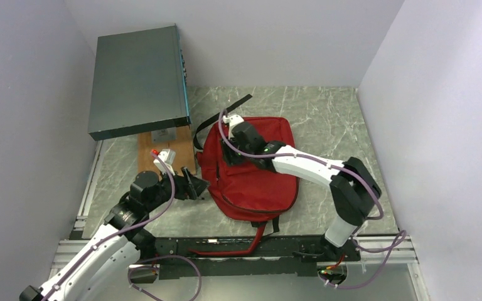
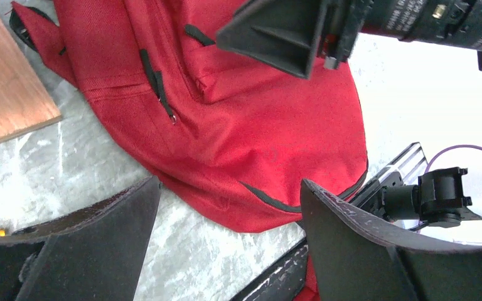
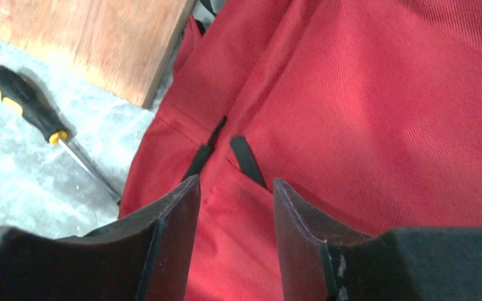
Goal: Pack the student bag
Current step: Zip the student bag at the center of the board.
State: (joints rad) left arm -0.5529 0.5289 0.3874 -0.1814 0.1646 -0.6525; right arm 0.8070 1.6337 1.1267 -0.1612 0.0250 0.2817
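Lying flat, the student bag (image 1: pixel 254 188) shows creased red fabric.

1. I work in a robot test booth, a lab sort of place: plain white walls (image 1: pixel 276 37) box in my marbled grey surface (image 1: pixel 326 119).
2. My left arm (image 1: pixel 100 251) and right arm (image 1: pixel 307 166) are bolted to a black rail (image 1: pixel 289 248), with purple cables (image 1: pixel 176 260) looping off them.
3. A grey metal box (image 1: pixel 138 78), a wooden board (image 1: pixel 154 153) and a screwdriver (image 3: pixel 31 110) lie around.

Print on right arm (image 2: pixel 414 15) — illegible
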